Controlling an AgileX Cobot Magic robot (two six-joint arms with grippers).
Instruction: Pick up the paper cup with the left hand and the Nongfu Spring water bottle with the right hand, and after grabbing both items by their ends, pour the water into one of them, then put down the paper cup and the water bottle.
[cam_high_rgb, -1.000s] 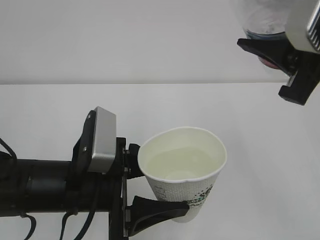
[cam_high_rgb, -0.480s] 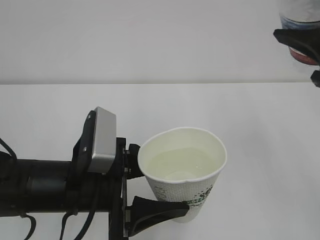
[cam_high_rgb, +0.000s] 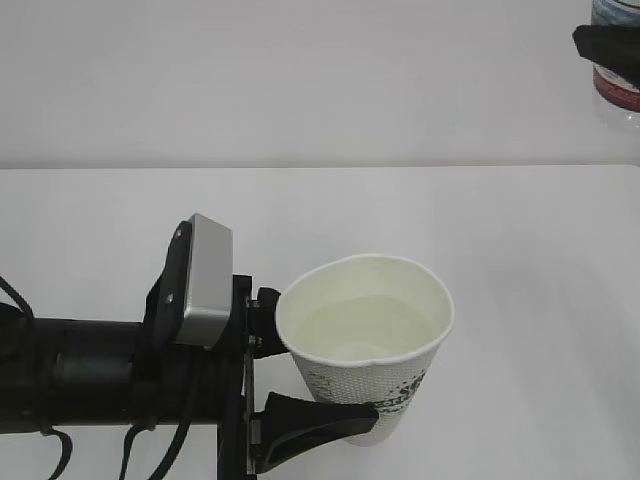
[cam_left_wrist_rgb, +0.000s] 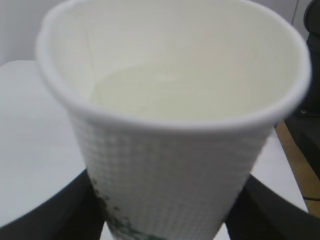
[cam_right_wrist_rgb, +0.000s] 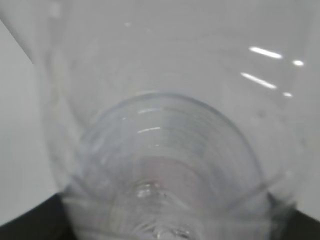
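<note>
Cup and bottle are both held up in the air, and the next job, I think, is to set them down on the table (cam_high_rgb: 520, 260). The left hand (cam_high_rgb: 285, 385) squeezes the paper cup (cam_high_rgb: 365, 345) near its bottom end — one black finger (cam_high_rgb: 300, 420) sits on the near side of the cup and the other peeks out on the far side. The cup stands almost upright, mouth up, leaning a little away from the hand. The water (cam_high_rgb: 365, 325) lies as a pale pool inside it, well below the rim. In the left wrist view the cup fills the picture, with dark fingers low on both sides. The right hand (cam_high_rgb: 605, 45) is far off, up and to the right of the cup, right at the edge of the exterior view. It grips the Nongfu Spring water bottle (cam_high_rgb: 618, 80), and only a bit of red-and-white label shows there. I cannot tell which way the bottle points. The right wrist view looks through its clear wall, with dark fingers at the bottom corners. The table lies below the cup — so the left hand has the shorter trip, mostly down, and it should keep the cup upright so nothing spills.
</note>
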